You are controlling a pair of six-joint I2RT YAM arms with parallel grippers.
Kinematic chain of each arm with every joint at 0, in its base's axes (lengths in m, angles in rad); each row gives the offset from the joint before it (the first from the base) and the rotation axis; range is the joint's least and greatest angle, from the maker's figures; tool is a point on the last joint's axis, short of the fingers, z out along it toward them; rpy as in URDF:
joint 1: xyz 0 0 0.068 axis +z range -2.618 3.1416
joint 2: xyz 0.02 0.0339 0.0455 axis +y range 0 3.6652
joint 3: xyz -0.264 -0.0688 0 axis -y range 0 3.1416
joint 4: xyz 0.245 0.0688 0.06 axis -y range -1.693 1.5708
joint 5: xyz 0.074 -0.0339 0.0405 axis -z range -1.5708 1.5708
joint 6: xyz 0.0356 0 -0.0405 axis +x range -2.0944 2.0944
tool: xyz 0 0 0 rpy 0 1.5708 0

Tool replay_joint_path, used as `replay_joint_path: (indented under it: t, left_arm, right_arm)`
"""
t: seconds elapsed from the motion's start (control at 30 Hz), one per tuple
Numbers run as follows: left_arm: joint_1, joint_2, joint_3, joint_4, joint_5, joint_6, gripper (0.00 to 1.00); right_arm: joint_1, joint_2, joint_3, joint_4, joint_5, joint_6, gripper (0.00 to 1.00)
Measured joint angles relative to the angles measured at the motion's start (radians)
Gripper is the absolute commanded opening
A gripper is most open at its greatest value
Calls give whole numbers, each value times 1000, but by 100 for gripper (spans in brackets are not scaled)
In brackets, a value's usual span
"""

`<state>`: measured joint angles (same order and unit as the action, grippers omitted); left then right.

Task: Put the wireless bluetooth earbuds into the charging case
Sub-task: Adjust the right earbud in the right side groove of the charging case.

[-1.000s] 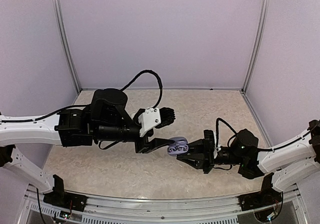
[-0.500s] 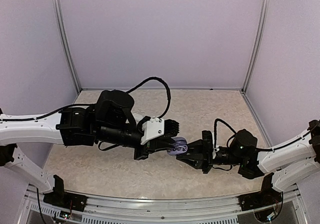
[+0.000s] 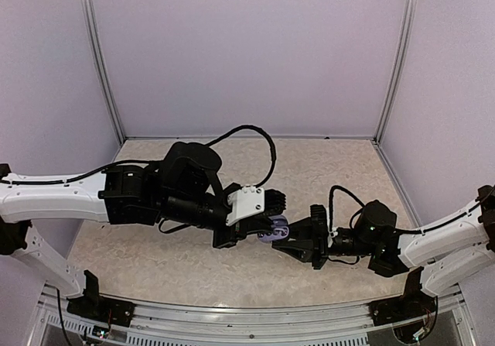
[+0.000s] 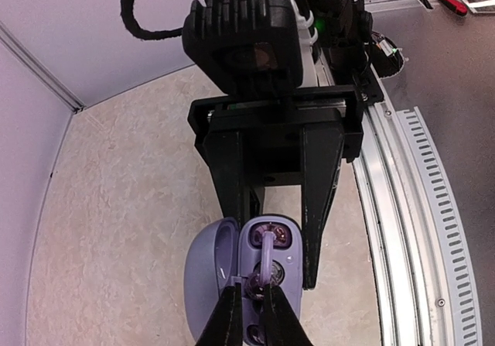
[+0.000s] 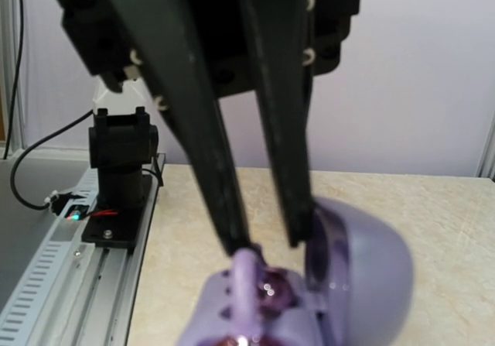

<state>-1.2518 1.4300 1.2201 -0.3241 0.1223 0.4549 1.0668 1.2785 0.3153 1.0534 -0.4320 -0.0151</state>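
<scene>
The open purple charging case [image 3: 272, 231] hangs above the table between both arms. My right gripper [image 3: 286, 239] is shut on its body; in the left wrist view its black fingers [image 4: 321, 195] flank the case [image 4: 293, 284], whose lid [image 4: 203, 272] stands open to the left. My left gripper [image 4: 254, 290] is nearly shut just above a purple earbud [image 4: 267, 257] with its stem lying over the case's sockets. In the right wrist view the left gripper's fingers [image 5: 224, 183] come down from above toward that earbud [image 5: 246, 284] beside the lid [image 5: 363, 261]. My right gripper's own fingers lie below that frame.
The beige table [image 3: 340, 168] is walled by pale lilac panels on three sides. A metal rail [image 4: 402, 230] runs along the near edge, with a black arm base [image 5: 120, 168] on it. A black cable [image 3: 247, 133] loops above the left arm.
My left gripper has moved right to the case and nearly closed its fingers just above the earbud. The right gripper has held the case nearly still.
</scene>
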Motion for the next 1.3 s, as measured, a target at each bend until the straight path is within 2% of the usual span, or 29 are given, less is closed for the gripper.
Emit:
replay_joint_path:
  t: [0.67,1.0,1.3]
  left_arm:
    - [-18,52,45,-78,-6,26,1]
    - [-42,137,115,-204,-55,45,0]
    - [-55,159,116,-201,-106,49,4]
  right_arm:
    - [7,0,0,-35,4,-30,0]
    - [10,0,-2,-135,6,-51,0]
    - [10,-13,-14,-172,30,-55,0]
